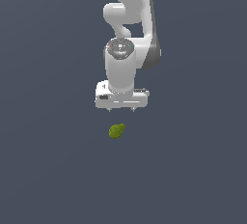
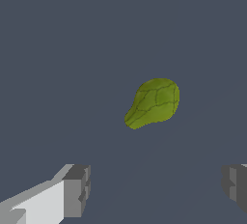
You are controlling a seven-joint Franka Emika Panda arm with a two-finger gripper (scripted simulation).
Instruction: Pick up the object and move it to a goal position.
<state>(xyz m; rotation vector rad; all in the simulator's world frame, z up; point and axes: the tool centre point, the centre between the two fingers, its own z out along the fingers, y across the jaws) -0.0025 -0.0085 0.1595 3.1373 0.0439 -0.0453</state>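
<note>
Surface: a flat, uniform slate-grey table (image 1: 53,170) fills both views edge to edge. It carries no seams, markings or texture, and no wall, horizon or room boundary shows in either picture. Lighting is even; no distinct shadow is cast under the arm.

Arm: one white Panda arm (image 1: 126,30) enters from the top of the exterior view and points straight down. Its gripper (image 1: 121,109) hangs above the table with only two short tips showing beneath the white hand body.

Fingers: in the wrist view the two grey fingers (image 2: 77,189) stand wide apart at opposite sides of the picture, released, with nothing between them.

Object: the object (image 1: 116,131), a small olive-green lumpy blob of pear shape, lies on the table just below the gripper in the exterior view, slightly toward that view's left of the hand's centre. In the wrist view the object (image 2: 153,102) sits clear of both fingers, touching neither, its narrow end angled toward the white-backed finger
</note>
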